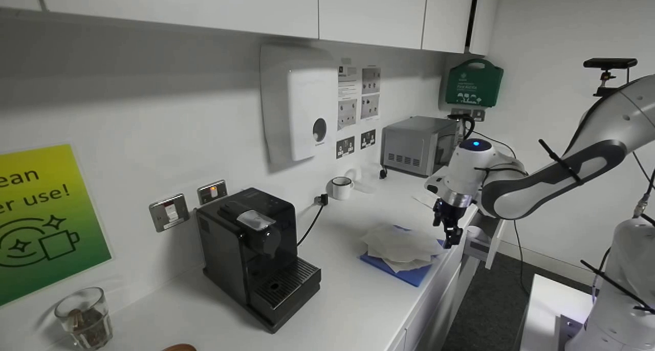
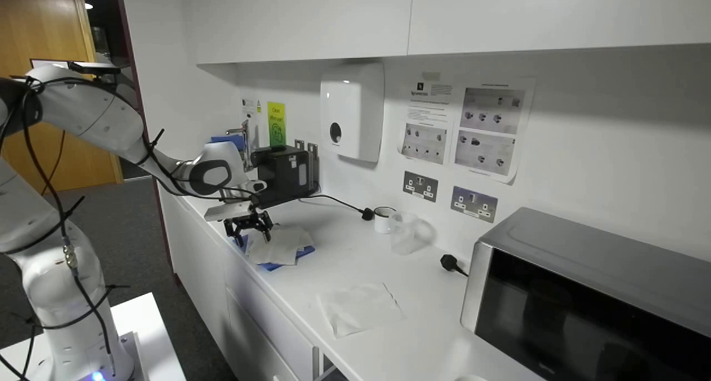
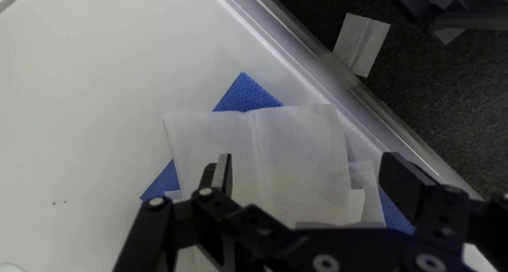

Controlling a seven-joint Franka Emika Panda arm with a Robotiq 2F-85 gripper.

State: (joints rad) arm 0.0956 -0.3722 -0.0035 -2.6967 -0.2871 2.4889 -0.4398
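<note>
The jaws stand wide apart and released above the white paper sheets (image 3: 295, 157), which in the wrist view show between them, lying on a blue cloth (image 3: 244, 94) near the worktop's (image 3: 99, 85) edge

I've got a white worktop (image 1: 353, 294): coffee machine (image 1: 230, 259), mug (image 1: 342, 188), clear container (image 2: 402, 234), microwave (image 1: 417, 144) along the back edge; blue cloth (image 3: 247, 94) under paper sheets (image 3: 293, 157) near the front edge; loose sheet (image 2: 361, 309) also near front edge.

Matt, creased paper sheets (image 3: 297, 153); dimpled, matt cloth (image 3: 246, 93); smooth, softly glossy counter (image 3: 99, 85).
</note>
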